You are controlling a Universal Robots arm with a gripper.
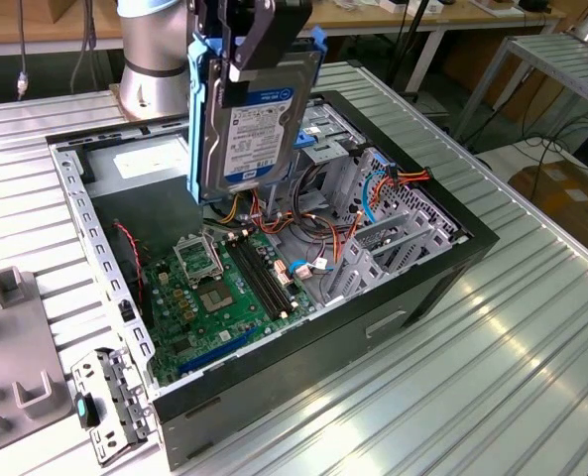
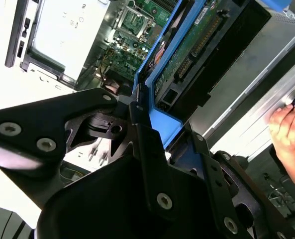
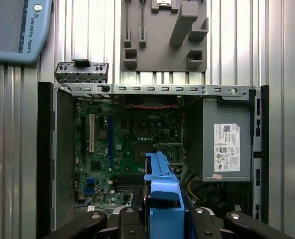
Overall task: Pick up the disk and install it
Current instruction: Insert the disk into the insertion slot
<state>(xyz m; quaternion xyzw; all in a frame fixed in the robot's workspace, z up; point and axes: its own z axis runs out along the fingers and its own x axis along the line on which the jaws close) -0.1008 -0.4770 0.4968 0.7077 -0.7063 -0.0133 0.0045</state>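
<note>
Disk (image 1: 259, 119) top behind hand (image 1: 249, 45), hand cut off @ exterior view's top

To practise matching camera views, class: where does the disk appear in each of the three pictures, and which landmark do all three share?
Exterior view: the disk hangs upright, label showing, above the open computer case.
Second wrist view: the disk is close up, its green circuit-board side showing.
First wrist view: the disk is edge-on, blue, in front of the motherboard.
Shared landmark: the motherboard.
</note>
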